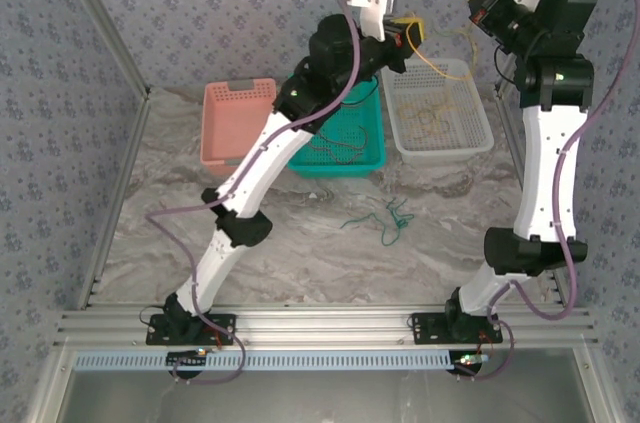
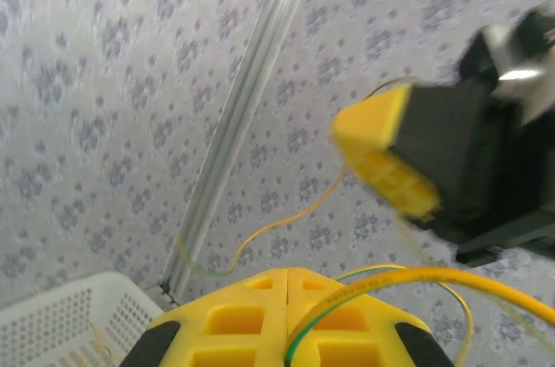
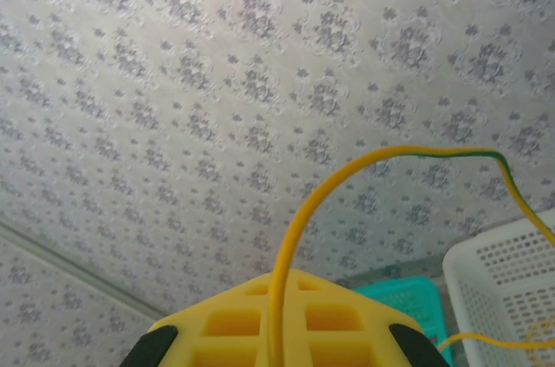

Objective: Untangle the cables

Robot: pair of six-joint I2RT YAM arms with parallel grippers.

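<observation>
My left claw [image 2: 286, 285] and my right claw [image 3: 276, 289] each pinch the yellow cable [image 3: 390, 151], both raised near the white basket [image 1: 445, 151].

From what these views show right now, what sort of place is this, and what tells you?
Probably a robot lab test cell: two arms bolted to an aluminium rail, patterned backdrop walls on a metal frame, and three plastic baskets beside loose cables on the table.
</observation>
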